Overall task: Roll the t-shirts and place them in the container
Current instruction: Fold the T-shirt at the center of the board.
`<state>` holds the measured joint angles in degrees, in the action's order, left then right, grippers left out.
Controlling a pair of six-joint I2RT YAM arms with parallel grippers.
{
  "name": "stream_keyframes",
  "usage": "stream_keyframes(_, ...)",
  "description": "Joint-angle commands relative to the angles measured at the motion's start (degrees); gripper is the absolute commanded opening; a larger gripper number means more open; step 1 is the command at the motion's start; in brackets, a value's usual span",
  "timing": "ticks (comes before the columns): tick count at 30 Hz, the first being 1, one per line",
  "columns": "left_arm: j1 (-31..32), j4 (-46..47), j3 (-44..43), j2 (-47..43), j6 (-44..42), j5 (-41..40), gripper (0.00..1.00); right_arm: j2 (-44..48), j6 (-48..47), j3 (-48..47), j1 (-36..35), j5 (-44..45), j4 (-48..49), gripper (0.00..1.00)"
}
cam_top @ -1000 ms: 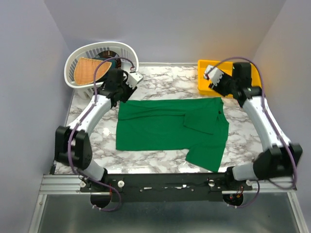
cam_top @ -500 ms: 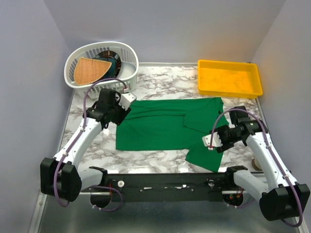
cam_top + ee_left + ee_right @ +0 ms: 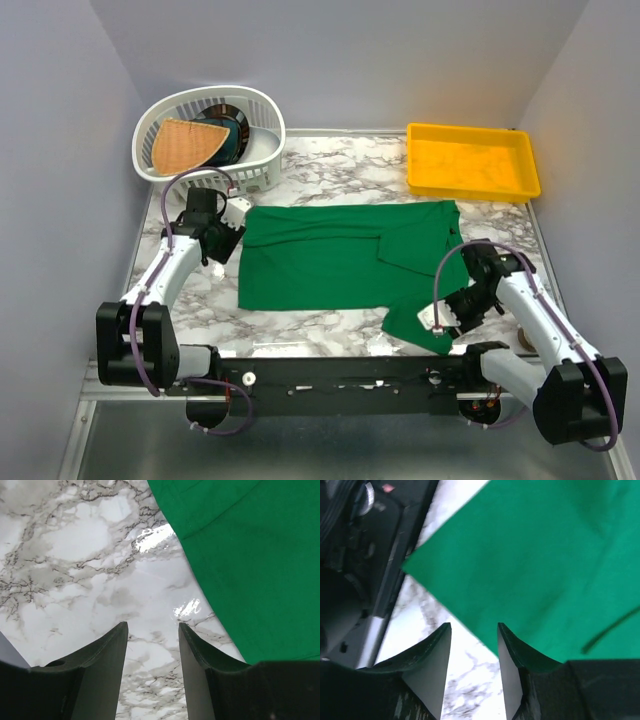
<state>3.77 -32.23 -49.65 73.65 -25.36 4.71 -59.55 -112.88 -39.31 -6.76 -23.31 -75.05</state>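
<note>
- Target: green t-shirt (image 3: 330, 262), plain emerald. It lies flat mid-desk (image 3: 330, 165), long side running left to right. Its right part is folded over itself, and one flap reaches toward the near edge.
- Left claw (image 3: 151, 626): sits at the shirt's far left corner. Wrist view shows the fingers parted with nothing held — bare marble under the gap, green cloth edge just to its right.
- Right claw (image 3: 473, 625): sits at the near right flap. The fingers are parted with nothing gripped, and the flap's edge crosses under them. Contact with the cloth — cannot tell.
- White basket (image 3: 262, 150): far left, holds a dark teal item (image 3: 232, 135) with a tan wedge.
- Yellow tray (image 3: 470, 188): far right, apart from the shirt.
</note>
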Motion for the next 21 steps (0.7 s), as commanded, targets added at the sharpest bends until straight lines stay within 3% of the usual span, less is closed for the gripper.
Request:
stream_keyframes(1, -0.69, 0.76, -2.11, 3.17, -2.06, -1.46, 0.54, 1.81, -41.28, 4.50, -0.09, 7.74, -11.62, 0.49)
stream_keyframes(3, -0.69, 0.41, -4.04, 4.57, -2.58, -1.63, 0.54, -1.26, -41.02, 4.06, -0.09, 8.89, -12.40, 0.48)
stream_keyframes(6, -0.78, 0.33, -6.41, 6.15, -3.46, -2.16, 0.54, -2.06, -40.49, 4.07, 0.00, 6.71, -5.92, 0.47)
stream_keyframes(8, -0.78, -0.37, -8.09, 7.21, -3.55, -1.20, 0.53, -4.95, -34.91, 1.18, -0.09, 3.99, -1.69, 0.47)
stream_keyframes(13, 0.62, 0.32, -13.89, 9.23, 1.27, 6.26, 0.50, -24.07, -13.89, -22.15, -0.09, -6.65, -0.37, 0.46)
stream_keyframes(18, 6.33, 1.99, -15.57, 15.11, 1.72, 8.56, 0.40, -27.46, -3.24, -29.15, -0.09, -8.67, 4.98, 0.45)
stream_keyframes(21, 8.71, 4.36, -15.48, 19.33, 0.84, 6.90, 0.25, -30.18, 6.42, -31.52, -0.09, -9.39, 12.80, 0.45)
